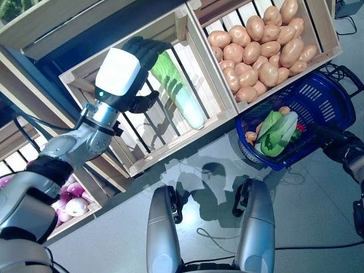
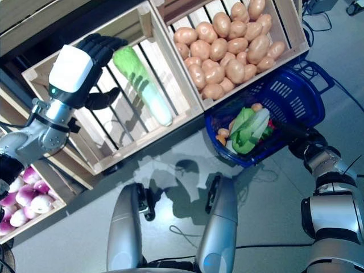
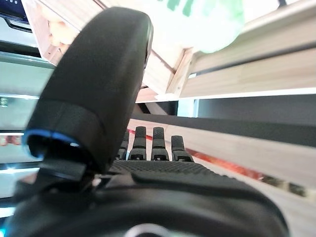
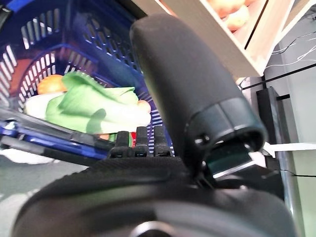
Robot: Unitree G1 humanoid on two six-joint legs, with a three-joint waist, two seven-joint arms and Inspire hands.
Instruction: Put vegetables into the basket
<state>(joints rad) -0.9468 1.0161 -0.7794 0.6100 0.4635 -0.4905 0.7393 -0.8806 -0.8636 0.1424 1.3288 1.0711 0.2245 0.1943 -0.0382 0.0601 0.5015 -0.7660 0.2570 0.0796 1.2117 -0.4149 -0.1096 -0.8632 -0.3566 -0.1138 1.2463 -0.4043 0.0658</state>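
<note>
The left hand hovers inside a wooden crate, fingers loosely extended beside a long cabbage — touch not discernible. The right hand is open beside the blue basket rim (greens and potatoes already inside). A potato crate stands adjacent — above the basket.

Hidden and cut off

The left hand covers the cabbage's top; onions run past the lower left edge; the potato crate is cropped above.
</note>
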